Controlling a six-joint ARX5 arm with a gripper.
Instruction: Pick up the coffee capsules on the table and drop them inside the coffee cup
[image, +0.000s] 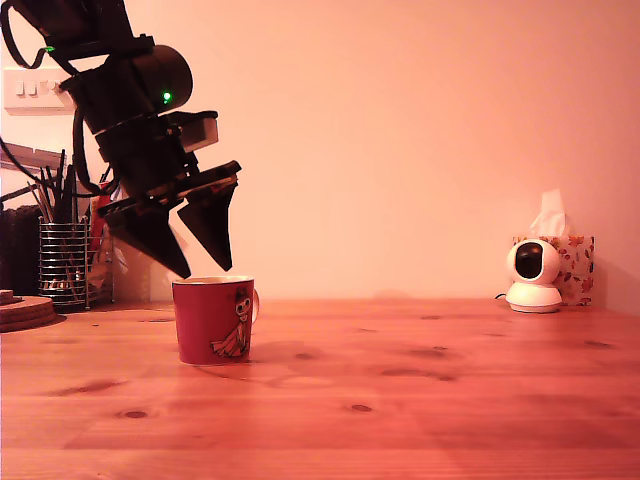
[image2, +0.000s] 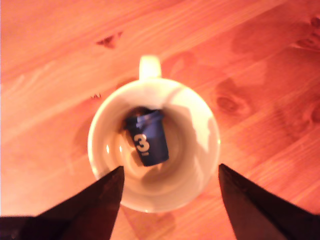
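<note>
A red coffee cup (image: 213, 320) with a cartoon figure on its side stands on the wooden table, toward the exterior view's left. My gripper (image: 208, 268) hangs just above its rim, open, with nothing between the black fingers (image2: 95, 205). In the wrist view I look straight down into the coffee cup (image2: 200, 120). A dark blue coffee capsule (image2: 147, 139) marked with a white 3 lies on its side on the pale bottom. The capsule is hidden inside the cup in the exterior view.
A wire mesh utensil holder (image: 62, 262) with dark utensils stands at the back on the exterior view's left, beside a round wooden block (image: 22, 310). A small white camera (image: 533, 276) and a patterned tissue box (image: 572, 262) sit at the back right.
</note>
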